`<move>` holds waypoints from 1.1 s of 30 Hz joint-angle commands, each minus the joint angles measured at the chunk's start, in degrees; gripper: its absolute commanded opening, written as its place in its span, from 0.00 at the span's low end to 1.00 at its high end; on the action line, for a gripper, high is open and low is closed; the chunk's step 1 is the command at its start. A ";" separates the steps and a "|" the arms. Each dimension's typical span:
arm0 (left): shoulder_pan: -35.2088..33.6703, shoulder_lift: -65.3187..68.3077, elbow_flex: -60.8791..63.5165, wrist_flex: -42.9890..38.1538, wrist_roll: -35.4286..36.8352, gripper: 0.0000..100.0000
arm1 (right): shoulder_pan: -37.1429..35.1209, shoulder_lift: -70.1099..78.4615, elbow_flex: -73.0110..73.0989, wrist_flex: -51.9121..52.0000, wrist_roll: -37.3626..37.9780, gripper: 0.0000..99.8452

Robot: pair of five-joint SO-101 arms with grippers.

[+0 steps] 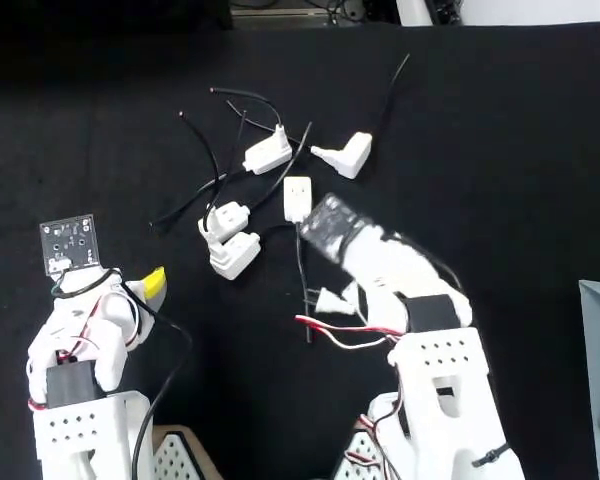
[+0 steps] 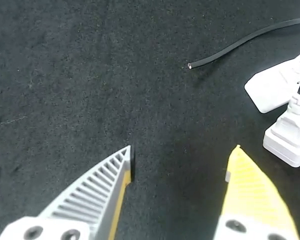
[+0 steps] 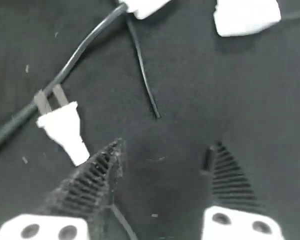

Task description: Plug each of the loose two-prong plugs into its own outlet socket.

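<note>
Right wrist view shows a white plug point(image 3: 64, 126) with two prongs.

I have my left pincer point(image 2: 183, 150) spread wide, its arm tucked back. My right pincer point(image 3: 166, 146) gapes too, its arm stretched farther forward.

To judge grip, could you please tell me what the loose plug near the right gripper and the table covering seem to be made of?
The plug looks like smooth white moulded plastic, probably; its two flat prongs look like dull grey metal. The table covering seems matte black felt-like cloth: fuzzy grain, lint specks.
</note>
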 commanded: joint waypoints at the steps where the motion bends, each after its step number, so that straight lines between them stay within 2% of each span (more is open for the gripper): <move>1: -0.48 -0.35 -0.40 -0.26 -0.35 0.30 | -1.32 -0.84 -4.18 1.41 -20.31 0.15; 5: -0.48 -0.35 -0.40 -0.26 -0.35 0.30 | -4.92 -0.75 -8.04 9.93 -37.89 0.18; 8: -0.48 -0.35 -0.40 -0.26 -0.35 0.30 | -9.05 0.22 -11.65 17.76 -46.95 0.22; 11: -0.48 -0.35 -0.40 -0.26 -0.35 0.30 | -11.43 4.09 -14.99 20.92 -53.80 0.24; 24: -3.56 -0.35 -0.31 -0.35 -0.35 0.30 | -11.60 34.24 -25.98 20.75 -68.40 0.24; 29: -3.56 -0.35 -0.31 -0.35 -0.35 0.30 | -11.08 39.78 -29.14 20.66 -72.18 0.24; 33: -3.65 -0.35 -0.31 -0.35 -0.35 0.30 | -8.70 42.07 -28.88 16.44 -74.46 0.24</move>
